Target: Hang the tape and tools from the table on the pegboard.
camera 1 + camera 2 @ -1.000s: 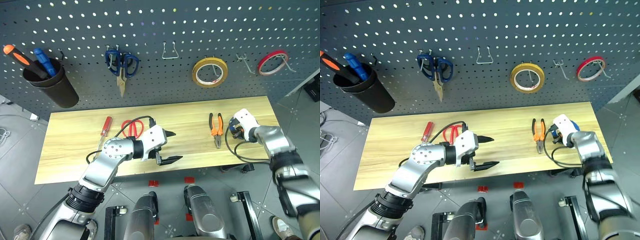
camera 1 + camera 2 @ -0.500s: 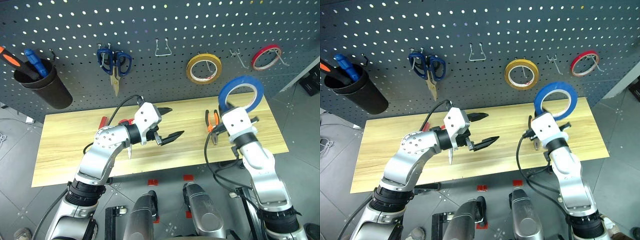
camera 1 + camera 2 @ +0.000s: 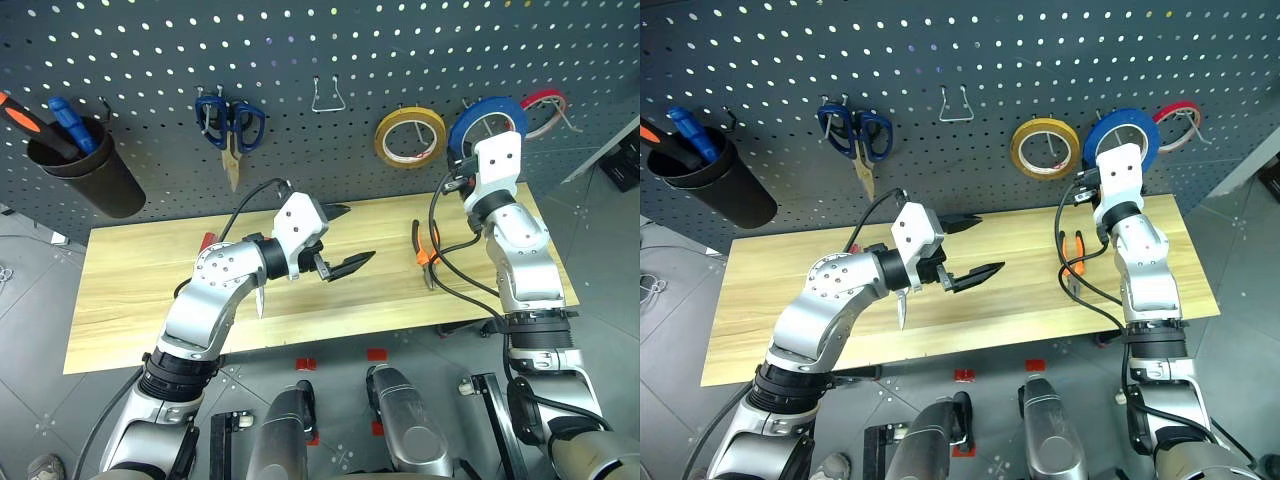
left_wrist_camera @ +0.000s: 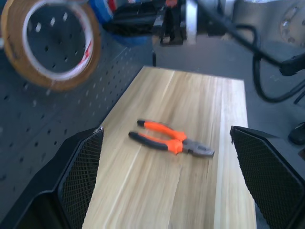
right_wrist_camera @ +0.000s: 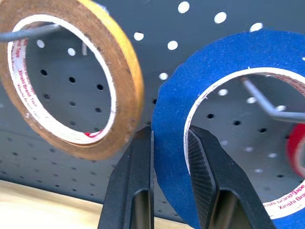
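blue tape (image 5: 171, 138) is pinched at its rim between the right gripper (image 5: 167, 143) fingers, up against the pegboard (image 3: 300, 60) with a metal hook (image 5: 267, 102) passing through its hollow centre, though whether it rests on the hook is hard to tell. the yellow roll (image 3: 411, 137) hangs just at its 9 o'clock. the left gripper (image 3: 343, 240) hovers over the table (image 3: 140, 290), jaws spread wide and empty. orange-handled pliers (image 4: 169, 142) lie on the wood at 3 o'clock of it
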Robot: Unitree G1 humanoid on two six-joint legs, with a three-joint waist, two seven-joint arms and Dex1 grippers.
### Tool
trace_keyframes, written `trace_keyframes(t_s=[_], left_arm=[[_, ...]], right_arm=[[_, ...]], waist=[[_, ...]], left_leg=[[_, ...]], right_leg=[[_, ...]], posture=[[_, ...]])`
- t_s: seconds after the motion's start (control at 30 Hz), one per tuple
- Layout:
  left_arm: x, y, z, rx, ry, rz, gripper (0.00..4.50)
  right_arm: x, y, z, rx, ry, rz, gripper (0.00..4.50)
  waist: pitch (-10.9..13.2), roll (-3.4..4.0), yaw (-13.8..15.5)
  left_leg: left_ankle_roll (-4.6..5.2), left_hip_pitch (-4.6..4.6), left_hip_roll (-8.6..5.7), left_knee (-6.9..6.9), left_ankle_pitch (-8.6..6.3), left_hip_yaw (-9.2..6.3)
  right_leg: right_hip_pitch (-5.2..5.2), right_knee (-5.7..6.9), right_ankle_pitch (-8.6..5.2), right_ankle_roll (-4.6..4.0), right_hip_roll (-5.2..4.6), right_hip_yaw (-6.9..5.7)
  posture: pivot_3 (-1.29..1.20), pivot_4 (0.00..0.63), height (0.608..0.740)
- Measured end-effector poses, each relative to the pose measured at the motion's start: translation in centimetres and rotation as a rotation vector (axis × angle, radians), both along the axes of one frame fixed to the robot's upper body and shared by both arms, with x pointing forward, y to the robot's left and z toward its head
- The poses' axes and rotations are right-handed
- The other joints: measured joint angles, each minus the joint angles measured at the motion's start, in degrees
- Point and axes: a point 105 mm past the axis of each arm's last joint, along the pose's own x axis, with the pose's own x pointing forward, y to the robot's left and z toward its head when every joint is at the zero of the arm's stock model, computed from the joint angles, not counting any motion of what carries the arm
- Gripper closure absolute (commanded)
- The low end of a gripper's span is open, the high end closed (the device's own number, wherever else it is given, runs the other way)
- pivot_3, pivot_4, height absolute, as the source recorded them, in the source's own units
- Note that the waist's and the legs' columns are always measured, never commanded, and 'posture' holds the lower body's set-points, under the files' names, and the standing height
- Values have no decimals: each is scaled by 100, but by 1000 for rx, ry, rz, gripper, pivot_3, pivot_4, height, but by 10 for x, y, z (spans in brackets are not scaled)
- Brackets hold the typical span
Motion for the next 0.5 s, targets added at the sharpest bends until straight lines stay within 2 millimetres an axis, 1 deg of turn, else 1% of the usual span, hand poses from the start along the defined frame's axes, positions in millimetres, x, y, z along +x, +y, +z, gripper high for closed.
trace_keyframes(t_s=[0.03,0.07,0.13,0.17,0.23,0.27,0.3,0.37,0.47,0.5], left_arm=[[0,3,-2,10,1,8,0],[0,10,-6,35,1,24,0],[2,28,-18,89,15,68,0],[2,36,-23,109,25,82,0],[1,51,-29,133,38,104,0],[2,58,-31,140,46,117,0],[2,66,-32,151,52,132,0],[4,77,-31,168,43,148,0],[5,83,-33,183,41,148,0],[5,84,-34,183,44,148,0]], right_arm=[[-1,-2,-7,0,23,-5,2202],[-5,-5,-21,0,67,-20,1886],[-14,-8,-43,-1,148,-39,1226],[-19,-7,-50,-10,184,-46,896],[-33,-1,-60,-25,237,-43,218],[-40,5,-65,-24,272,-47,17],[-45,13,-72,-12,314,-47,17],[-51,25,-87,32,419,-78,17],[-53,41,-110,95,584,-144,17],[-51,47,-112,107,617,-161,17]], waist=[[0,0,8],[0,0,13],[1,2,13],[1,3,7],[1,3,-11],[1,3,-17],[1,3,-24],[1,4,-30],[2,5,-32],[2,5,-39]], left_leg=[[0,0,1,-1,0,-1],[0,-1,1,-4,0,-1],[-1,-3,2,-8,0,2],[0,-7,1,-7,0,7],[0,-7,5,-7,-1,7],[0,-6,9,-8,-1,6],[0,-5,14,-8,-1,6],[0,-3,16,-9,-1,5],[-1,-5,16,-9,0,6],[-1,-7,14,-9,0,6]], right_leg=[[0,-1,0,0,0,-1],[-2,-2,0,0,0,0],[-8,-4,0,0,-1,4],[-15,-2,0,0,-2,10],[-18,0,0,0,0,12],[-19,2,0,-1,1,12],[-19,3,4,-7,5,10],[-23,3,13,-20,5,9],[-26,1,19,-21,4,9],[-29,-1,20,-21,3,9]], posture=[[-341,373,740],[-344,373,740],[-347,374,740],[-362,378,740],[-370,380,740],[-370,380,740],[-370,380,740],[-383,379,740],[-380,378,740],[-380,378,740]])
